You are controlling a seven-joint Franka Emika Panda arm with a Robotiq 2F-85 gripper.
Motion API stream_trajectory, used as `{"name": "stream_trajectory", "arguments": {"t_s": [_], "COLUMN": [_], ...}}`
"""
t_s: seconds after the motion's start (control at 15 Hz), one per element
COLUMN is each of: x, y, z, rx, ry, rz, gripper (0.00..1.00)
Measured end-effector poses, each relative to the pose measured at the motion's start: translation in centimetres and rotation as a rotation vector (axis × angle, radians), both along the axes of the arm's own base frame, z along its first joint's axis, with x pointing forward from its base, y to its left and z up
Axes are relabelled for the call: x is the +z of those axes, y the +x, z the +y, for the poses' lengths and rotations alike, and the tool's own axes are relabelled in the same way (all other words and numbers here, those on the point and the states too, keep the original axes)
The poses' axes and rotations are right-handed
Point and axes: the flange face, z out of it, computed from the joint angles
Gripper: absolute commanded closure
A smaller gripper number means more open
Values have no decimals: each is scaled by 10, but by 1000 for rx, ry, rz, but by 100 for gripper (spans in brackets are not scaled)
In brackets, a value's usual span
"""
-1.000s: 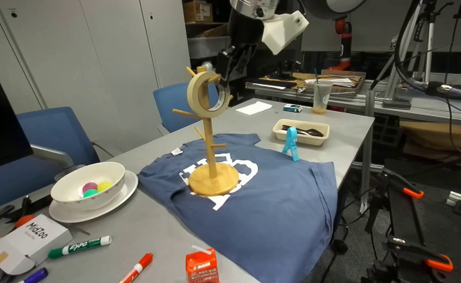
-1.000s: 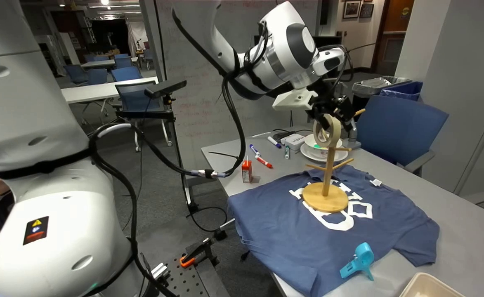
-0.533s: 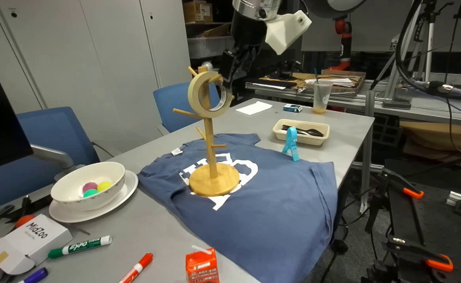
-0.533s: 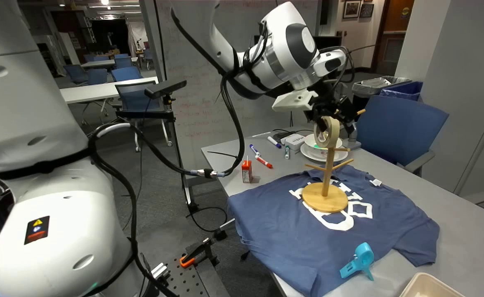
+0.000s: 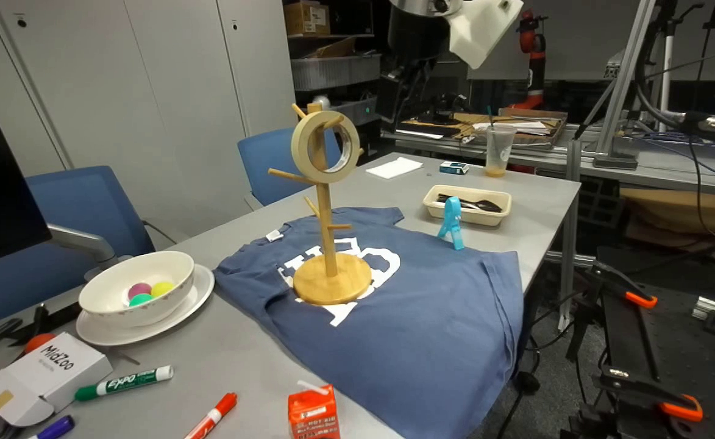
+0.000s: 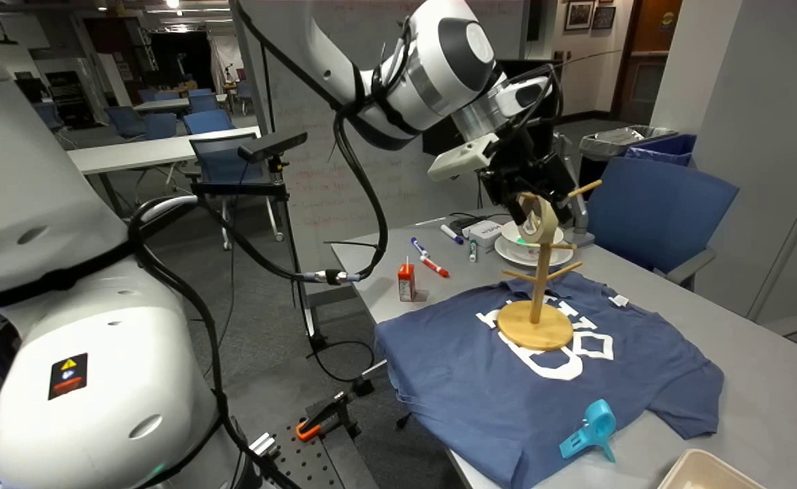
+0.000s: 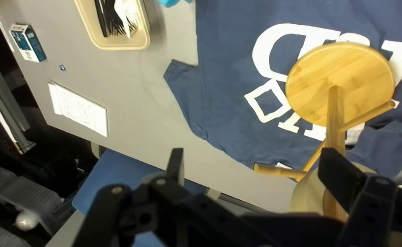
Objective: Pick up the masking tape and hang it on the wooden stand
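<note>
The masking tape, a cream ring, hangs on an upper peg of the wooden stand, with the peg through its hole. The tape and the upright stand also show in an exterior view. My gripper is up beside the tape, with a gap between them in that view. In the wrist view the gripper is open with nothing between its fingers. One finger partly covers the tape and the pole of the stand.
The stand's base rests on a blue T-shirt. A white bowl on a plate, a red carton, a blue clip and a cutlery tray are around it. Other pegs stick out from the pole.
My gripper has drawn away from the tape, moving right and up in an exterior view where it earlier overlapped the tape's edge. The tape has stayed on the peg, shifting only slightly.
</note>
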Motion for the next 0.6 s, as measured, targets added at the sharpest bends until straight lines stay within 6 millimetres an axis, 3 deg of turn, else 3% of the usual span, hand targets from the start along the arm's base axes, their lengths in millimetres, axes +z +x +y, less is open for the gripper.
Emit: {"name": "stream_trajectory", "arguments": {"t_s": [0.6], "x": [22], "y": [-82], "z": [0], "rx": [70], "ry": [-36], "rz": [-38], "gripper": [0]}}
